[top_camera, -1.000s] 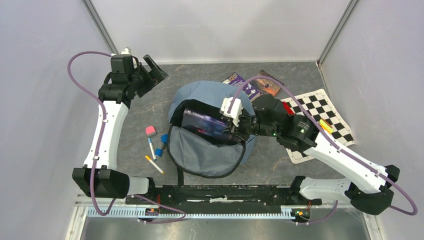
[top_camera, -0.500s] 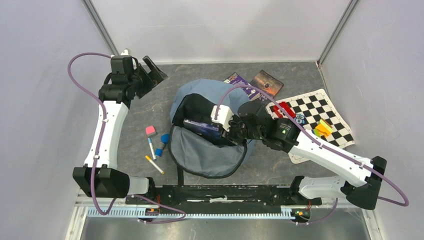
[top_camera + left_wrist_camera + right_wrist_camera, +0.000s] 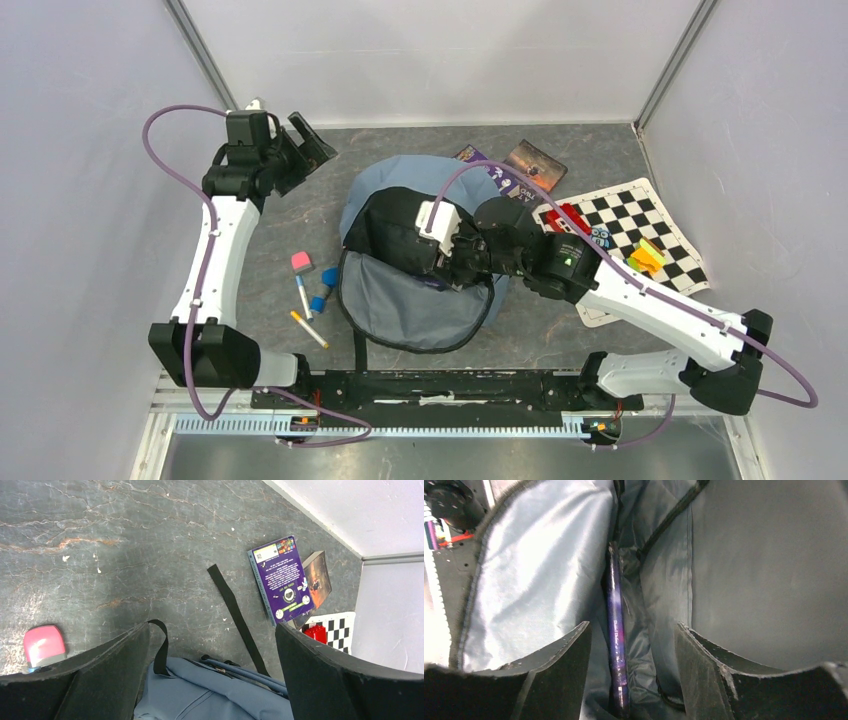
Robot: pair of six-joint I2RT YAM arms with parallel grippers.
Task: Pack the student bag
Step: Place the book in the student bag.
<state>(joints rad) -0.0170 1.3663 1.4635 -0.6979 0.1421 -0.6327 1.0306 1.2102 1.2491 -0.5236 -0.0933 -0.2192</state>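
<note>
The grey-blue student bag (image 3: 410, 300) lies in the middle of the table with its main compartment open and its flap folded toward me. My right gripper (image 3: 432, 260) reaches inside the opening. In the right wrist view its jaws (image 3: 631, 626) stand apart, with a purple book (image 3: 616, 630) on edge between them against the lining, touching neither finger. My left gripper (image 3: 305, 145) is open and empty, held high at the far left. The left wrist view shows the bag's top (image 3: 210, 700) and a loose black strap (image 3: 235, 615) below the left gripper (image 3: 211, 627).
A purple book (image 3: 490, 165) and a dark book (image 3: 535, 162) lie behind the bag. A chessboard mat (image 3: 640, 225) with red blocks (image 3: 572, 215) and coloured blocks (image 3: 645, 258) is at the right. A pink eraser (image 3: 300, 262), markers (image 3: 303, 297) and blue caps (image 3: 328, 277) lie left of the bag.
My right gripper carried the purple book leftward and down into the bag's opening, and the book now stands inside, free of the jaws. The left arm has barely moved.
</note>
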